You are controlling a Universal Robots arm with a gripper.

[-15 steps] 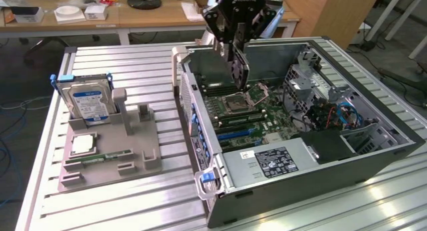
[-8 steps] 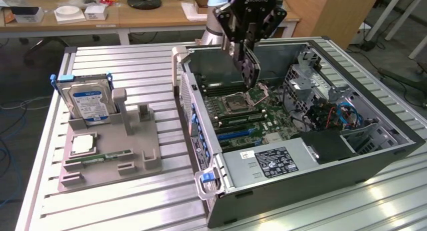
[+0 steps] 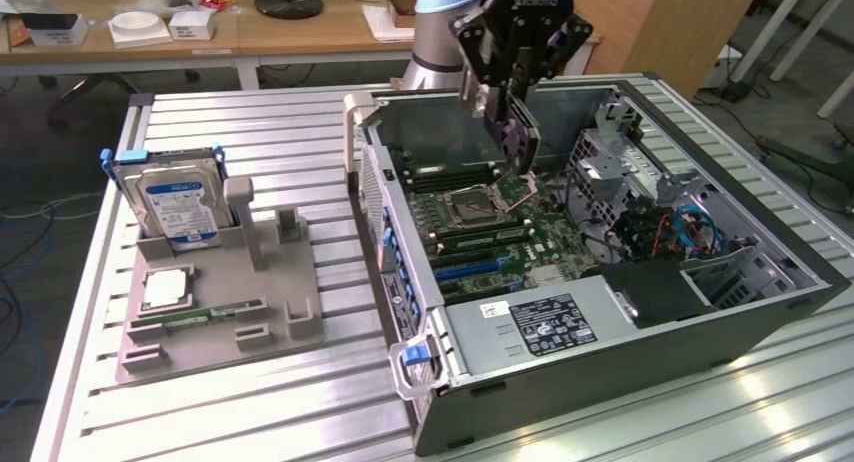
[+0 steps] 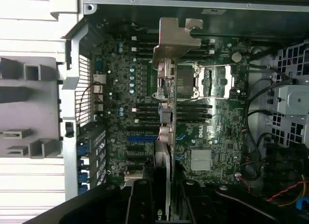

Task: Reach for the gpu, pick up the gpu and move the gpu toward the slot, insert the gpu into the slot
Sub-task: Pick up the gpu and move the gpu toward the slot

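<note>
So, pincer: I read the pincer (image 3: 507,102) as closed on one end of the gpu (image 3: 521,147), jaws drawn in to the card's thin width, with nothing else in its grip.
Gpu, exterior view: it hung from the jaws inside the open computer case (image 3: 747,312), above the motherboard (image 3: 534,232) and, as far as I could judge, clear of it.
Gpu, wrist view: I saw the card edge-on (image 4: 164,132), its silver bracket (image 4: 175,38) at the end away from the pincer. Its line crossed the black memory slots (image 4: 193,113) beside the processor socket (image 4: 203,81).
Slot: the blue slot (image 4: 141,137) lay bare, with the card's line crossing over it. In the exterior view (image 3: 470,269) it sat nearer the camera than the card.
Bench: the grey fixture (image 3: 254,282) on the bench (image 3: 267,112), at the exterior view's left of the case, carried the hard drive (image 3: 174,202) and memory stick (image 3: 200,315).
Done: I judged the reach and the pick-up complete, and the carry partway.
Left: the card was neither lined up with the slot nor seated.
</note>
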